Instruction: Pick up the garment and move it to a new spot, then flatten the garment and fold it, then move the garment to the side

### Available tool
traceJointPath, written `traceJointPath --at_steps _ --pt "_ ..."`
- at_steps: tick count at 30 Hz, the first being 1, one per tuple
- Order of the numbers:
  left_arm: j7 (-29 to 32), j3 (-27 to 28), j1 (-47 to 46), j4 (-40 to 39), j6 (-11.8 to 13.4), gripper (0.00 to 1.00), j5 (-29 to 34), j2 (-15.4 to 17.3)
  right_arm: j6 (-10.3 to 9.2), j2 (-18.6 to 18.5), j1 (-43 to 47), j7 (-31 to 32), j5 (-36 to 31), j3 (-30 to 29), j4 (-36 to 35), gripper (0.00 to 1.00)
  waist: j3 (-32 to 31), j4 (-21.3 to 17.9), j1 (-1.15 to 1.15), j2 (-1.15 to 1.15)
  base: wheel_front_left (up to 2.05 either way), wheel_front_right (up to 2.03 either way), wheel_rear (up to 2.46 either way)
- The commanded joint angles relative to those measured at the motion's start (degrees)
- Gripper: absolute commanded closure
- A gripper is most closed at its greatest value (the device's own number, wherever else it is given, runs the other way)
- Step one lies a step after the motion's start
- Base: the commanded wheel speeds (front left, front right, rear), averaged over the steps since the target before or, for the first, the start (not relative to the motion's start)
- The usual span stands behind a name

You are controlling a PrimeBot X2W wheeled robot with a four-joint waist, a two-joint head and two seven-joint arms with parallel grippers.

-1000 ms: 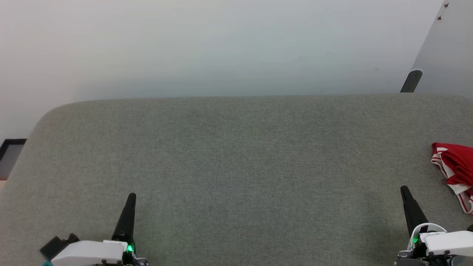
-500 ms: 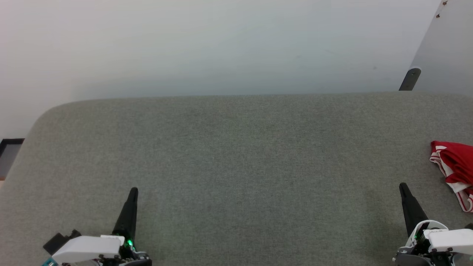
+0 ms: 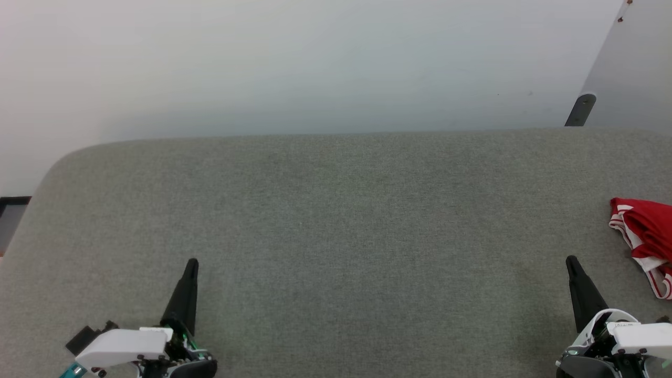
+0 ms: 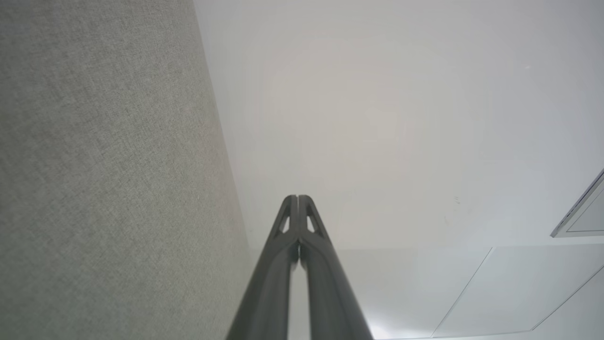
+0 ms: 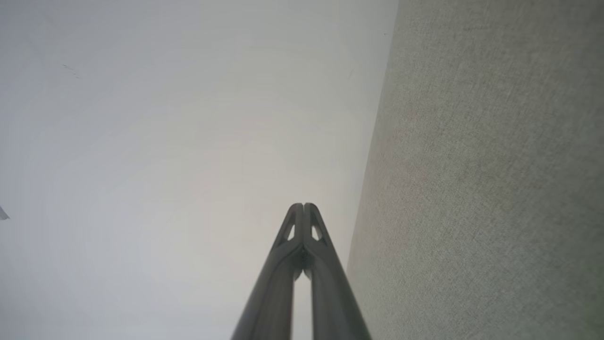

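Head view: you are seeing the left gripper (image 3: 191, 264) hovering over the grey woven-fabric surface (image 3: 336, 210), jaws pressed together, gripping nothing. The right gripper (image 3: 570, 261) is hovering closed and empty. The bright red soft-cloth garment with white stripes (image 3: 643, 231) is lying at the view's right edge.

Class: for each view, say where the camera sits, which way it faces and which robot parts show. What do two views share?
Head view: on the head, facing down at grey fabric surface, crumpled red cloth garment; left gripper, right gripper.
Left wrist view: left wrist, along its shut fingers.
Right wrist view: right wrist, along its shut fingers.
Shared: both wrist views face white wall.
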Motion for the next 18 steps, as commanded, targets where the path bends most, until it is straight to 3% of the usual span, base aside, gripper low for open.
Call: traceJointPath --at_steps 1,18 --pt "0.1 0.1 -0.6 0.1 -0.2 1.00 -0.4 -0.1 0.02 0.3 -1.0 0.1 0.5 0.0 0.1 1.00 0.0 0.0 0.00 0.00 0.00 0.00 0.00" --pt "0.3 0.3 -0.7 0.1 -0.2 1.00 -0.2 -0.3 0.02 0.3 -0.7 0.1 0.5 0.0 0.1 1.00 0.0 0.0 0.00 0.00 0.00 0.00 0.00"
